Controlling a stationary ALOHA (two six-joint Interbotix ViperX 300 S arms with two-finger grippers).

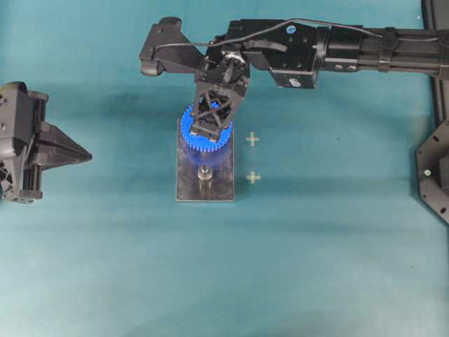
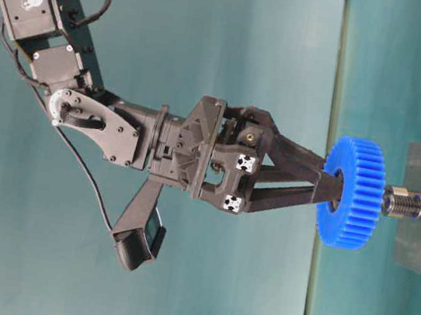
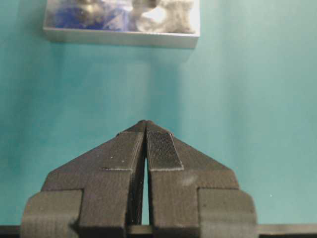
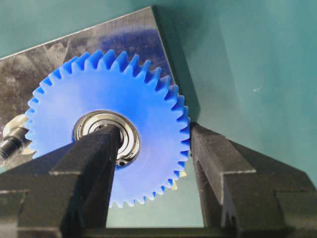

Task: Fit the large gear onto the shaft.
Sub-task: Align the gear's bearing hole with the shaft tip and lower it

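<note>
Gear [image 4: 104, 144] sits clamped in the right gripper [image 4: 151, 148], one finger [image 4: 91, 163] poking into the bearing bore and the other pressed on the toothed rim, a hold that looks chosen to keep the wheel flat over the plate [image 1: 205, 188]. From table level the gear hangs above the plate, with a threaded peg [image 2: 411, 206] showing just past its face; whether that is the target shaft or its twin, I cannot tell. Overhead, one peg [image 1: 205, 173] stands bare beside the gear. The left gripper [image 3: 145, 148] is closed on nothing, parked well apart.
</note>
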